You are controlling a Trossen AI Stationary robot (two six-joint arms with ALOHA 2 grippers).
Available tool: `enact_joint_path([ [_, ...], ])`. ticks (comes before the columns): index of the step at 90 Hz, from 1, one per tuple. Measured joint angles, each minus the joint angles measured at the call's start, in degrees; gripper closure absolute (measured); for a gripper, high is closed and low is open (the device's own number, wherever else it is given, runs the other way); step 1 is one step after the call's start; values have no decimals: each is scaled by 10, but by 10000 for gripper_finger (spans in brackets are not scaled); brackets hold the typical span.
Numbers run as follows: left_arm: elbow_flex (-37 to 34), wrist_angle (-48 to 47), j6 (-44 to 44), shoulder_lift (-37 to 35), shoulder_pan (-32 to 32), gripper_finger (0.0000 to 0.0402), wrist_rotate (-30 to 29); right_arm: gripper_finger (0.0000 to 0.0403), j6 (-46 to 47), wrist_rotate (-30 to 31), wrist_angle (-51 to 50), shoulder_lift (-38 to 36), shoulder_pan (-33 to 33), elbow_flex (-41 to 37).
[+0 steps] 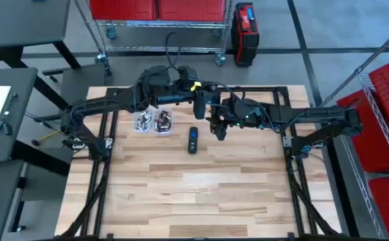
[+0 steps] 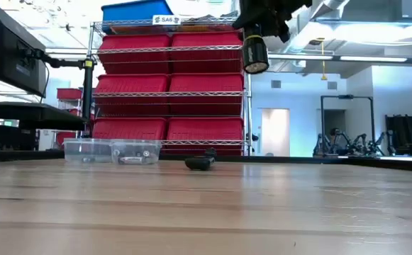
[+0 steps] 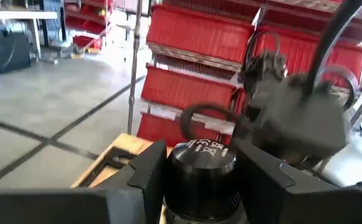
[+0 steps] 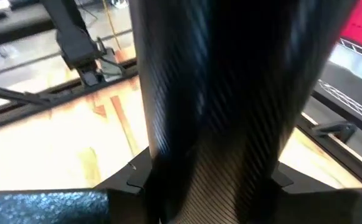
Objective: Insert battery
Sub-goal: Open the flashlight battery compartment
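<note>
High view, left to right. Left arm reaches from the left edge of the light wooden table (image 1: 181, 194) toward upper centre. Below its forearm, left of centre, two small clear plastic tubs (image 1: 152, 122) sit side by side, touching, each with small dark pieces inside; whether these are batteries cannot be told.

Left gripper (image 1: 195, 102), upper centre of frame: clamped on a black cylindrical flashlight (image 1: 199, 106), held off the table. Left wrist view confirms it: the ribbed round end of the flashlight (image 3: 200, 171) sits squeezed between the two dark fingers (image 3: 144, 177), printed white marks on its face.

Just below, at centre, a small black remote-like device with a blue patch (image 1: 193, 140) lies flat on the wood, well clear of both grippers.

Right gripper (image 1: 219, 127), also holding the flashlight, raised above the table. Right wrist view is filled by a dark carbon-patterned tube (image 4: 224, 106) running between its fingers; gripper closed around it.

Low view: flashlight (image 2: 254, 54) hangs high at top centre; tubs (image 2: 113, 150) at left on the far table edge, black device (image 2: 200, 163) just right of them. Red storage bins on a wire rack (image 2: 170, 85) behind.
</note>
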Motion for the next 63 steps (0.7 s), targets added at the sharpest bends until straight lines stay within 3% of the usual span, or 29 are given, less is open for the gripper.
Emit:
enact_joint_path([
  [23,0,-164,51,-75,1,264,-8,265,-10,2,-8,-18,-10,-22],
  [45,0,-333,40,-150,2,264,-62,265,0,3,221,-40,-23,-210],
  [63,0,-386,29,-167,3,264,-85,265,-19,42,440,8,-22,-364],
])
